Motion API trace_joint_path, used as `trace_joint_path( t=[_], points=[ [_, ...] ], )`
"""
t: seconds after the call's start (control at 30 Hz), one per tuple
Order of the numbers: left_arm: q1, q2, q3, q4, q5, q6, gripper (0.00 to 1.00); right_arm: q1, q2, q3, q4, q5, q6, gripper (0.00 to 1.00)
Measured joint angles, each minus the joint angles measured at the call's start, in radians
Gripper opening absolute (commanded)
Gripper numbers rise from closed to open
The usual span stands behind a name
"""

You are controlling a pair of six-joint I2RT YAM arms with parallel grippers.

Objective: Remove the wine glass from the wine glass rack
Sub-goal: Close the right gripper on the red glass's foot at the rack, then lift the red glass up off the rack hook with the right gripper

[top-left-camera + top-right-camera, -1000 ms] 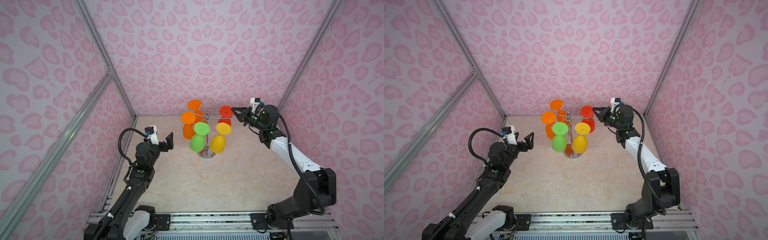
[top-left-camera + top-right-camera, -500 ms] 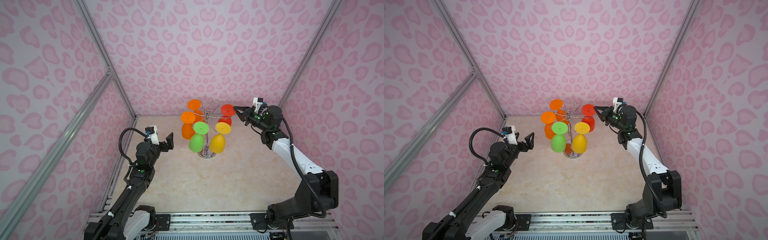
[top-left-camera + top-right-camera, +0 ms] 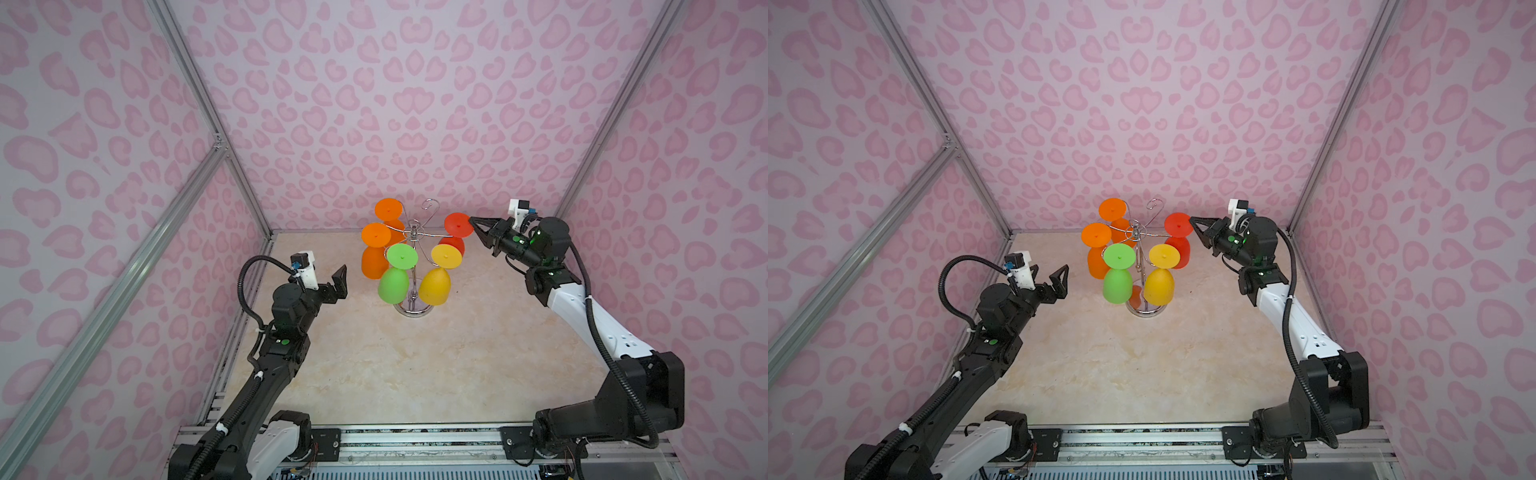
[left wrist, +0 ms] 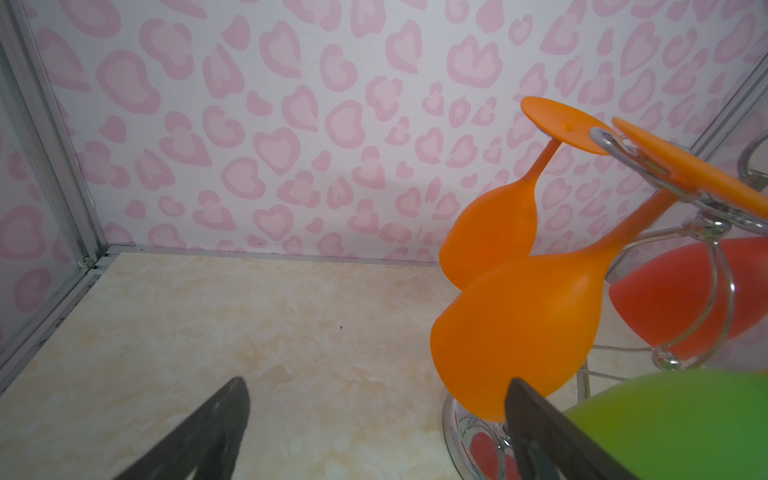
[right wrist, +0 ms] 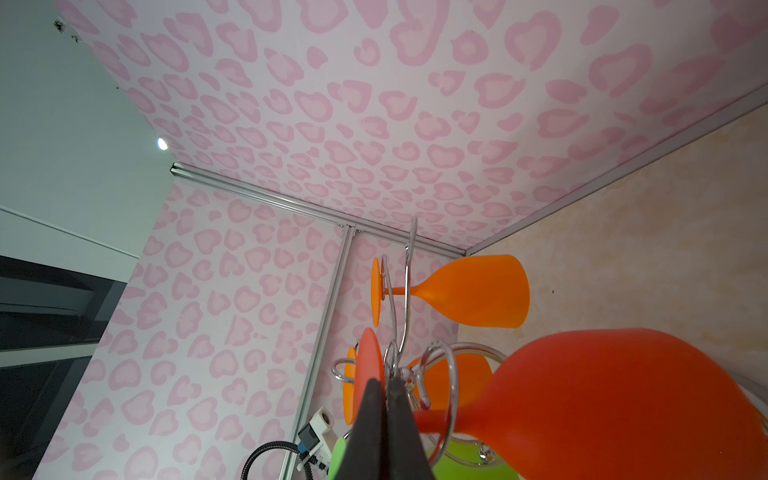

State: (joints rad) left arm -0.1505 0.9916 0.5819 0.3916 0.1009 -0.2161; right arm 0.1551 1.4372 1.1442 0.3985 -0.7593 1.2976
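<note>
1. Right fingers (image 5: 374,419): pressed together, with the rim of the red wine glass's foot pinched between them; in both top views their tips sit at the rim of the foot of the red wine glass (image 3: 457,225).
2. Left fingers (image 4: 208,432): spread wide and holding nothing; they are clear of the glasses, to the left of the wine glass rack (image 3: 413,309).
3. Red wine glass: hangs bowl-down by its foot from a rack arm on the rear right side; the rack stands on the worktop (image 3: 415,374) at mid-rear.
4. Hidden or unclear:
   - In both top views the foot of the yellow glass (image 3: 435,286) covers part of the red bowl.
   - The green glass (image 4: 685,419) is blurred and cut off in the left wrist view.
   - The right wrist view crops the red bowl.
   - The nearer orange glass (image 4: 519,328) hides part of the rack base in the left wrist view.
</note>
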Motion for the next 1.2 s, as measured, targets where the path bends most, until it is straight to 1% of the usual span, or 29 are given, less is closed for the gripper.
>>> trace_joint_path(
  t=[0.23,0.5,0.73,1.07,1.2],
  points=[
    [0.000,0.000,0.000,0.000,0.000,0.000,0.97,0.028,0.009,0.015,0.001,0.000,0.001,0.00],
    [0.000,-0.001,0.000,0.000,0.000,0.000,0.97,0.059,0.066,0.067,0.009,0.000,0.010,0.00],
    [0.000,-0.001,0.000,0.000,0.000,0.000,0.97,0.059,0.120,0.114,0.034,0.008,0.013,0.00],
    [0.000,-0.001,0.000,-0.001,0.000,0.000,0.97,0.022,0.217,0.167,0.066,0.008,0.026,0.00],
    [0.000,-0.001,0.000,-0.001,0.000,0.001,0.97,-0.012,0.246,0.171,0.121,0.000,0.056,0.00]
  ],
)
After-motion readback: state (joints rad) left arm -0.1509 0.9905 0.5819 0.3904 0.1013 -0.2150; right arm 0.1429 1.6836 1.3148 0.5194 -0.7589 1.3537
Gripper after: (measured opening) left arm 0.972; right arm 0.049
